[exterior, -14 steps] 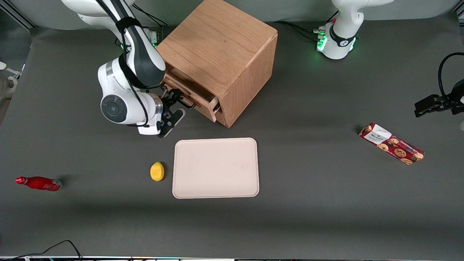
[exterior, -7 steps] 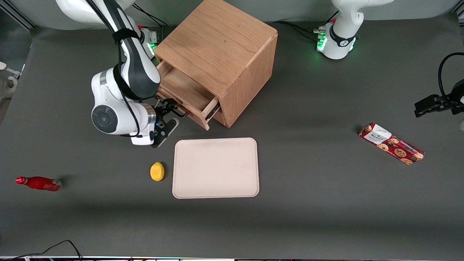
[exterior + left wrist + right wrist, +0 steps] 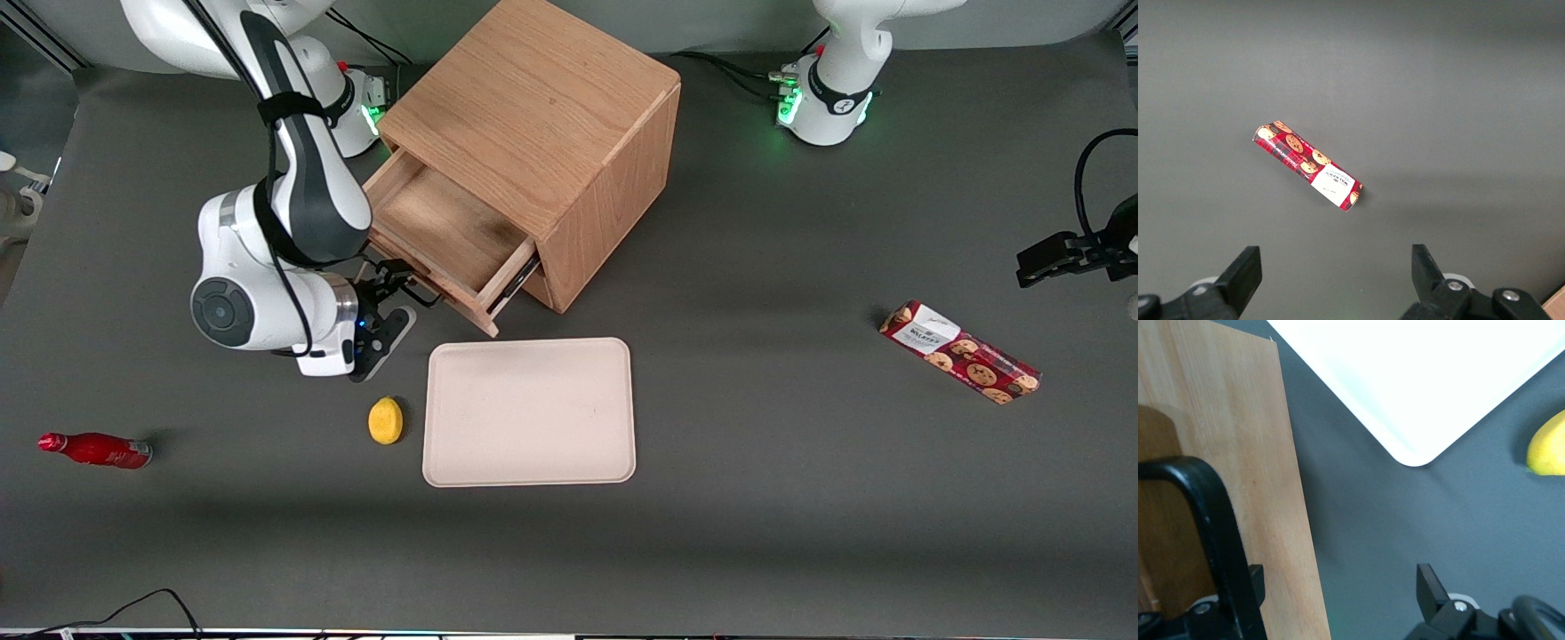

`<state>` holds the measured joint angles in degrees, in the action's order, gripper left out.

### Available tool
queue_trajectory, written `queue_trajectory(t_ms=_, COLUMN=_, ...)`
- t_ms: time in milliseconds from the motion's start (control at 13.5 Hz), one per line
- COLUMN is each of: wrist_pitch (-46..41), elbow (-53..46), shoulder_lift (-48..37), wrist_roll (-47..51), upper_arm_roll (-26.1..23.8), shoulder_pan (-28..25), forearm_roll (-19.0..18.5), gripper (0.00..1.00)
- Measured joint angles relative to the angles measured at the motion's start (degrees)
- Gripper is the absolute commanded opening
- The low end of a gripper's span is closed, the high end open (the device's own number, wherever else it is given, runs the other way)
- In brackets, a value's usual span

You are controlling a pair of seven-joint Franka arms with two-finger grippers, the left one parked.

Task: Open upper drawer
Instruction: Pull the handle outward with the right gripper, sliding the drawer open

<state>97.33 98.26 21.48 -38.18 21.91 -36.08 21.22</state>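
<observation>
The oak cube cabinet (image 3: 542, 116) stands at the back of the table. Its upper drawer (image 3: 444, 227) is pulled well out and its empty wooden inside shows. My right gripper (image 3: 397, 289) is in front of the drawer front, at the thin black bar handle (image 3: 418, 292). In the right wrist view the fingers are spread wide. One finger (image 3: 1255, 580) sits against the drawer front (image 3: 1238, 453) under the handle (image 3: 1215, 520); the other finger (image 3: 1429, 583) hangs over bare table. The gripper (image 3: 1340, 579) clamps nothing. The bottom drawer is hidden under the open one.
A cream tray (image 3: 530, 412) lies nearer the front camera than the drawer, a yellow lemon (image 3: 385, 420) beside it. A red bottle (image 3: 96, 450) lies toward the working arm's end. A cookie box (image 3: 958, 352) lies toward the parked arm's end.
The upper drawer has slid steadily farther out of the cabinet. My gripper has moved with its handle, away from the cabinet and toward the front camera.
</observation>
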Motion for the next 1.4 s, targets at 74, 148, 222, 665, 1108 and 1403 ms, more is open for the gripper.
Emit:
queue_trajectory(t_ms=74, wrist_pitch=0.0, elbow=-0.27, shoulder_lift=0.19, wrist_roll=-0.46, upper_arm_roll=0.2, shoulder_pan=0.14, forearm_roll=0.0, gripper=1.0)
queue_trajectory(t_ms=148, wrist_pitch=0.01, elbow=-0.5, shoulder_lift=0.41, wrist_roll=-1.06, upper_arm_roll=0.5, shoulder_pan=0.2, forearm_roll=0.0, gripper=1.0)
queue_trajectory(t_ms=222, wrist_pitch=0.01, elbow=-0.93, shoulder_lift=0.76, wrist_roll=-1.77, upper_arm_roll=0.89, shoulder_pan=0.23, forearm_roll=0.0, gripper=1.0)
queue_trajectory(t_ms=665, wrist_pitch=0.01, elbow=-4.33, shoulder_lift=3.47, wrist_roll=-6.15, upper_arm_roll=2.79, shoulder_pan=1.14, forearm_roll=0.0, gripper=1.0)
queue_trajectory(t_ms=1108, wrist_pitch=0.01, elbow=-6.52, shoulder_lift=5.09, wrist_roll=-8.31, upper_arm_roll=3.36, shoulder_pan=1.99, forearm_roll=0.0, gripper=1.0)
queue_trajectory(t_ms=1403, wrist_pitch=0.01, elbow=-8.46, shoulder_lift=6.67, wrist_roll=-11.31, upper_arm_roll=4.34, shoulder_pan=2.56, forearm_roll=0.02, gripper=1.0)
